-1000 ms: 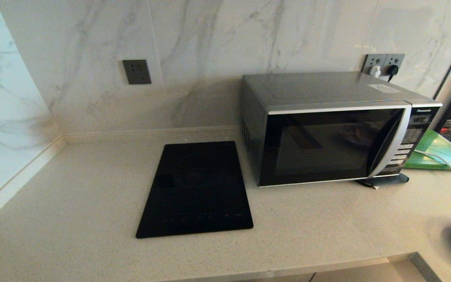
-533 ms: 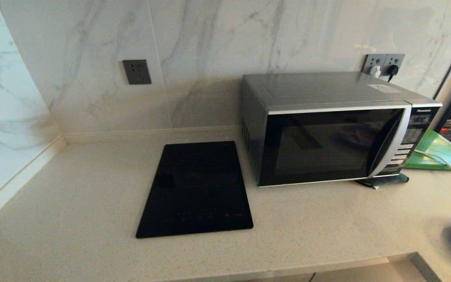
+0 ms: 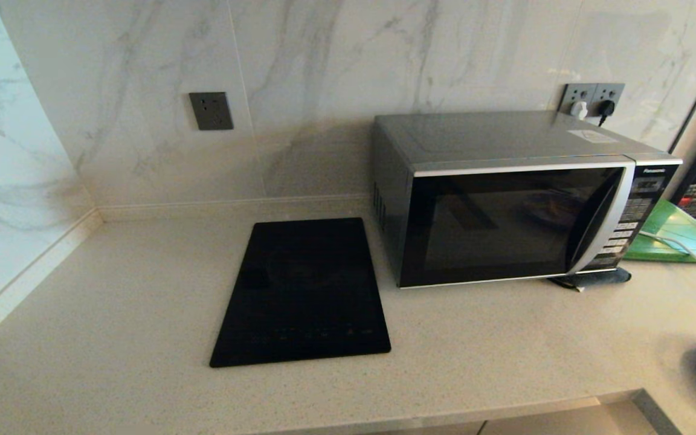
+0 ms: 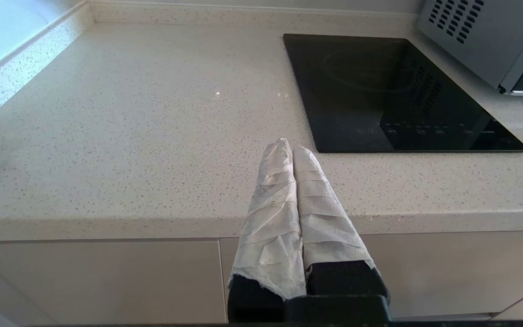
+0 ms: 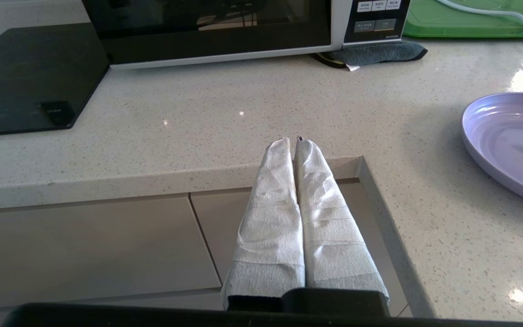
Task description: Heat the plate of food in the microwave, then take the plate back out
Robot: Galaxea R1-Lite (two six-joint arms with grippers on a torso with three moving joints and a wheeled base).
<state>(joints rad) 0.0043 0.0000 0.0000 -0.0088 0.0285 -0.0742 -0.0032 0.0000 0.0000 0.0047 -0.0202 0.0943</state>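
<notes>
Nothing is moving since the earlier frames: in the head view every object is lying in the same place, and both arms are staying out of that view. The microwave (image 3: 517, 196) is standing on the countertop (image 3: 112, 302) against the marble wall, with its dark glass door closed. A flat black panel (image 3: 302, 293) is lying just beside it, toward the robot's left. A green board (image 3: 680, 232) with a white cable (image 3: 674, 244) across it is resting on the other side of the microwave, and a dark cloth (image 5: 375, 52) is lying under its front corner.

The plate of food (image 5: 509, 141) is sitting on the countertop at the robot's right, well apart from the microwave, with a few orange sticks on it.

The left gripper (image 4: 292, 147) is hanging in front of the counter edge, near the black panel, and its wrapped white fingers (image 4: 273, 200) are pressing together, holding nothing. The right gripper (image 5: 292, 141) is hanging at the counter edge, near the plate, and its wrapped fingers (image 5: 323, 204) are also pressing together, empty.
</notes>
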